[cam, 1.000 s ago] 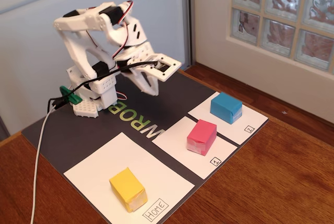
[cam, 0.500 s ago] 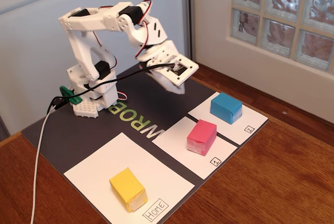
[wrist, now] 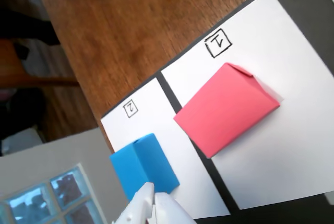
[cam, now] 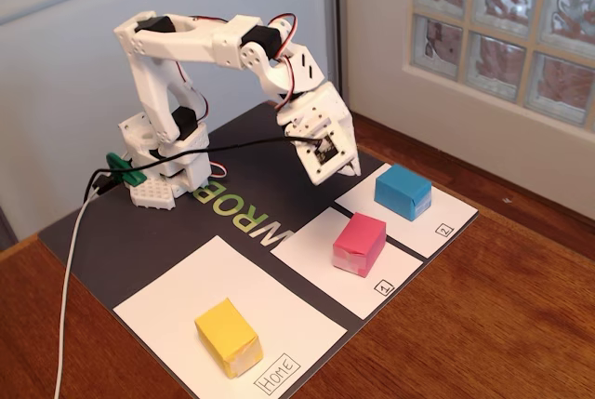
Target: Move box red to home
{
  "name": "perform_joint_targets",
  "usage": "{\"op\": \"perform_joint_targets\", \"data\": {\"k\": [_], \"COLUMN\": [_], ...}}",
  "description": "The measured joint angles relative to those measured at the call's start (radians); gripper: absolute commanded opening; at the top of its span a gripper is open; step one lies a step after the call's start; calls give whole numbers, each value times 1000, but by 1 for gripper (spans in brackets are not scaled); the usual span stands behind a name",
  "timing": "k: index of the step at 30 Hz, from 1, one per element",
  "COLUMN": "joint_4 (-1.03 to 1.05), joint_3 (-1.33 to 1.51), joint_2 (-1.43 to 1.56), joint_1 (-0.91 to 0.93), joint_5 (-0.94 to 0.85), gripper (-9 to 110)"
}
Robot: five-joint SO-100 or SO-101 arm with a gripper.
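The red box (cam: 359, 242) is a pinkish-red paper block. It sits on the white rectangle marked "1" (cam: 316, 255), and it also shows in the wrist view (wrist: 225, 108). The home sheet (cam: 177, 311) is the largest white rectangle, labelled "Home" at its near corner, with a yellow block (cam: 228, 336) on it. My gripper (cam: 342, 165) hangs in the air above the mat, behind the red box and left of the blue block. In the wrist view its fingertips (wrist: 154, 197) are pressed together with nothing between them, at the near edge of the blue block (wrist: 144, 163).
The blue block (cam: 403, 191) sits on the white rectangle marked "2" (cam: 437, 222). The dark mat (cam: 112, 250) lies on a wooden table (cam: 483, 325). The arm's base (cam: 167, 171) stands at the mat's back left, with a white cable (cam: 70, 278) trailing forward. A glass-block window (cam: 502, 27) is behind.
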Motion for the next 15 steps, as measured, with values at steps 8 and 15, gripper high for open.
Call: {"op": "perform_joint_targets", "data": {"k": [8,15], "joint_4": [-9,25], "joint_3": [-23,-107], "joint_2": [-144,-256], "joint_1": [-3,29], "joint_5": [34,38], "gripper": [0,0]}}
